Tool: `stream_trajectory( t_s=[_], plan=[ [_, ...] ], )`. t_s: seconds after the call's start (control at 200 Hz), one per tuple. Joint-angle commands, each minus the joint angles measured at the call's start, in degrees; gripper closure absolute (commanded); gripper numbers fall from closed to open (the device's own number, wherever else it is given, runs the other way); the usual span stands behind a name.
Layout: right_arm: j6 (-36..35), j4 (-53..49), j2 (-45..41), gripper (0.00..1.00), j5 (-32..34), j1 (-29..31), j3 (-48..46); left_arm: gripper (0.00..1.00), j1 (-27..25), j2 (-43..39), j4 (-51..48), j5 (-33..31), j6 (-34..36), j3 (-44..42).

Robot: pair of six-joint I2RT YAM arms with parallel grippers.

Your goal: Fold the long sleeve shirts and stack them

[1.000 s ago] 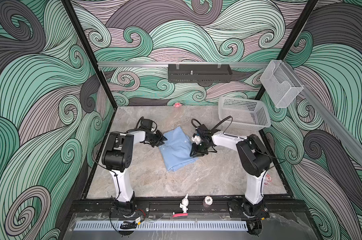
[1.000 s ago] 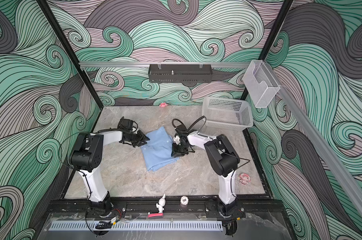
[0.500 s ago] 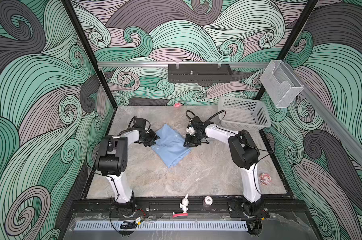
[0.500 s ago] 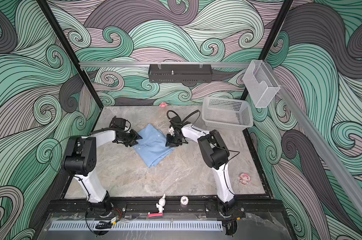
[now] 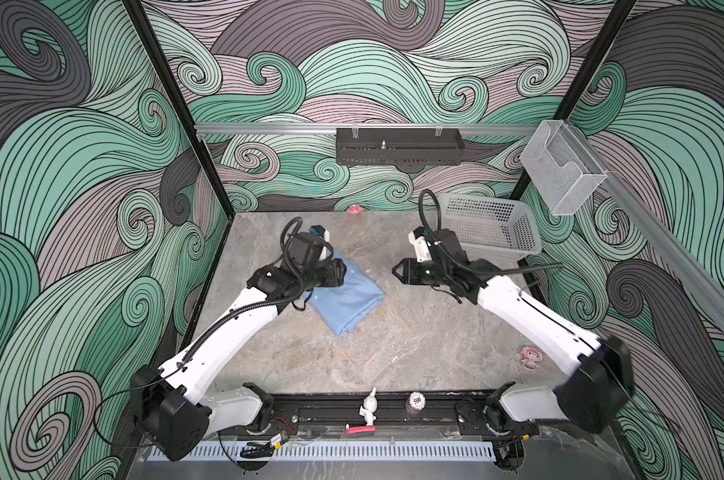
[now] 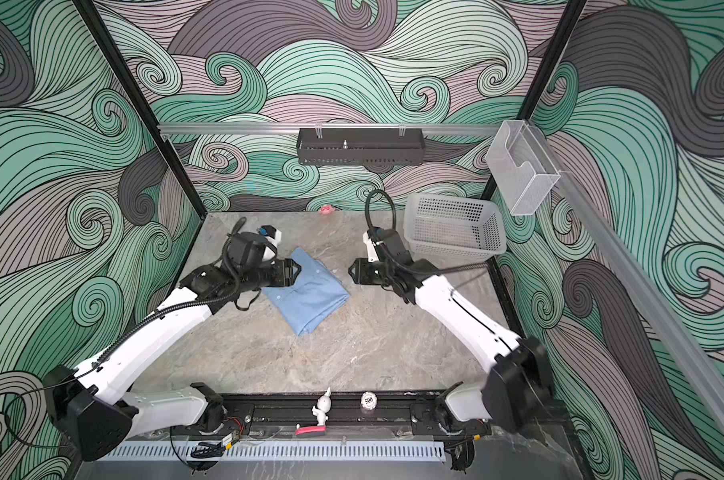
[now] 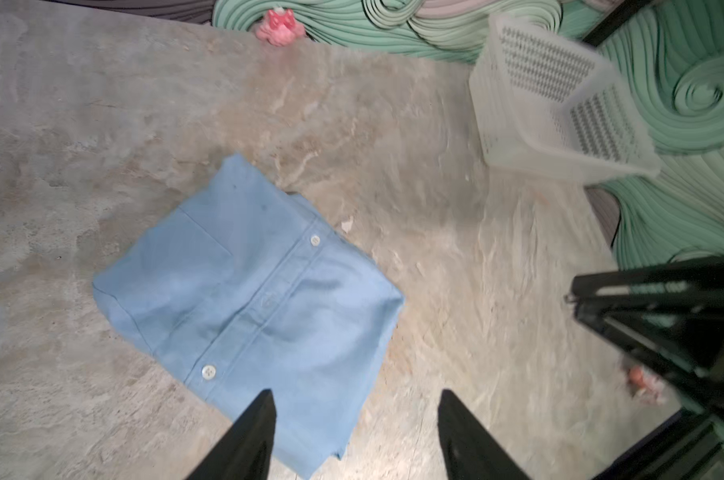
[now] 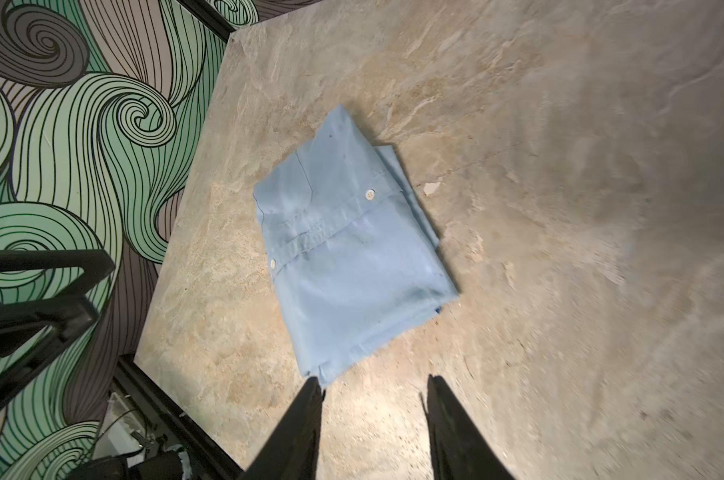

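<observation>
Three small things sit along the near black rail: a white figurine (image 5: 369, 405), a poker chip (image 5: 416, 401) and a red strip (image 5: 360, 430). Beyond the rail the stone-patterned table (image 5: 414, 340) lies bare across its near half. The only thing on it is a pink trinket (image 5: 530, 357) close to the right edge. Both arms' white links slant above this open room from the near corners.

At mid-depth, left of centre, the light blue shirt (image 5: 347, 299) lies folded into a flat rectangle set askew, one corner pointing near. Its button placket faces up, with two white buttons showing. A strip of bare table separates its left edge from the left wall. Stacked layers show along its right edge.

The left gripper (image 5: 343, 271) hangs over the shirt's far-left part, jaws spread wide and empty. In the left wrist view one finger (image 7: 252, 432) overlaps the cloth's edge and the other is over bare stone. Neither touches the cloth. The right gripper (image 5: 395, 270) points at the shirt from the right, with bare table between them. Its jaws are parted and hold nothing.

Far right, the white perforated basket (image 5: 497, 245) stands in the corner, just behind the right wrist. A pink toy (image 5: 355, 209) lies at the far edge, with open table between it and the shirt.
</observation>
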Motion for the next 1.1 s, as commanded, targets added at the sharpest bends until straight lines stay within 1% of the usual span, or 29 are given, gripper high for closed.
stream_trajectory(
  t_s=[0.0, 0.025, 0.045, 0.11, 0.155, 0.2, 0.285, 0.34, 0.48, 0.66, 0.79, 0.951, 1.096],
  plan=[
    [-1.3, 4.8, -6.9, 0.57, 7.0, -0.1, -9.8, 0.33, -8.5, 2.8, -5.6, -15.4, 5.9, -3.7],
    [-1.7, 4.5, -8.6, 0.57, 7.6, -0.2, -11.1, 0.23, -11.6, 4.1, -5.7, -18.6, 5.7, -4.1],
    [-2.0, 4.1, -9.7, 0.57, 7.9, -0.3, -12.1, 0.19, -14.0, 5.1, -5.6, -21.0, 5.8, -4.3],
    [-2.4, 2.0, -12.7, 0.57, 8.7, -0.4, -14.2, 0.12, -21.2, 9.8, -5.3, -27.5, 6.7, -4.1],
    [-2.6, 1.0, -14.6, 0.57, 8.8, -0.5, -15.7, 0.09, -24.5, 14.8, -5.9, -31.2, 6.1, -3.0],
    [-2.7, 0.4, -16.5, 0.57, 8.9, -0.7, -17.1, 0.07, -26.4, 19.3, -8.5, -33.8, 3.2, -0.5],
    [-3.1, -0.3, -20.1, 0.56, 9.8, -0.9, -19.3, 0.04, -28.5, 26.5, -11.3, -36.0, 3.1, 3.3],
    [-3.3, -0.8, -22.3, 0.56, 10.6, -1.2, -20.4, 0.02, -29.2, 29.5, -11.7, -36.0, 3.3, 4.5],
    [-4.3, -2.5, -25.7, 0.56, 10.8, -2.8, -21.6, 0.01, -29.0, 34.5, -12.0, -36.3, 4.8, 6.0],
    [-4.4, -2.7, -25.9, 0.56, 9.2, -4.6, -22.5, 0.01, -26.6, 40.4, -13.5, -34.4, 9.7, 9.2],
    [-4.8, -2.5, -25.9, 0.56, 8.9, -5.3, -22.8, 0.01, -23.5, 44.5, -15.4, -32.7, 11.3, 10.8],
    [-4.9, -1.8, -26.2, 0.56, 8.3, -6.1, -23.2, 0.02, -18.6, 50.6, -21.0, -32.1, 11.1, 14.5],
    [-5.2, -1.3, -26.5, 0.56, 8.4, -6.8, -23.5, 0.04, -16.3, 55.0, -22.7, -30.1, 12.1, 16.7]
  ],
)
